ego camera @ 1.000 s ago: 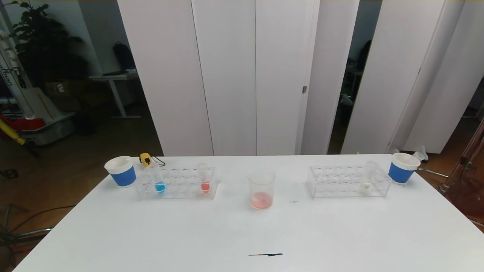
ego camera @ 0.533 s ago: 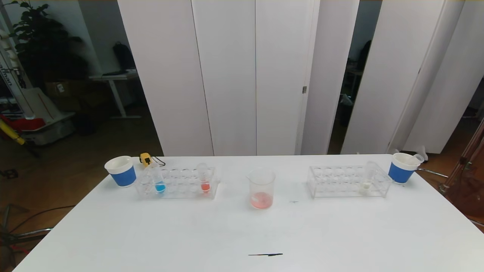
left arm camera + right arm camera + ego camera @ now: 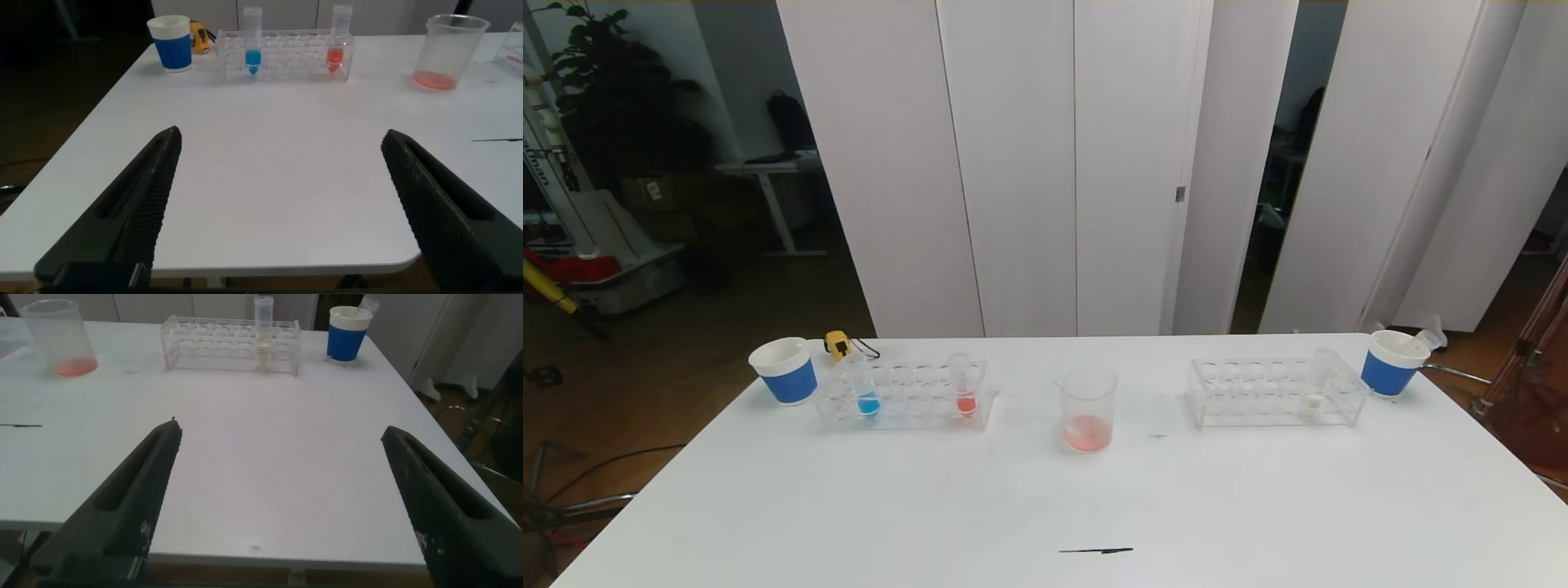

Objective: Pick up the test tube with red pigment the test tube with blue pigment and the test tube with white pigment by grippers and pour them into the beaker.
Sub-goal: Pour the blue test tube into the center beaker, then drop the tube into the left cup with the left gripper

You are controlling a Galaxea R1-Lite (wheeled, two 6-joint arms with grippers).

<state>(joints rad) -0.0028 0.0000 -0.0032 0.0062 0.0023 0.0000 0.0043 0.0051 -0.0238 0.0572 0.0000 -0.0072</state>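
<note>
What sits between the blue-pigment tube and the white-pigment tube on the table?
In the head view, the red tube, the beaker with pinkish liquid, then empty rack slots separate the blue tube from the white tube.

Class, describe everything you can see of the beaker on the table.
The beaker is a clear, plastic-looking cylinder with a flared rim, widening slightly towards the top. It stands upright on the white table, between the two clear tube racks and apart from both. A shallow layer of red-orange liquid covers its bottom; the rest is empty. Nothing touches it except the table, and no gripper is near it.
</note>
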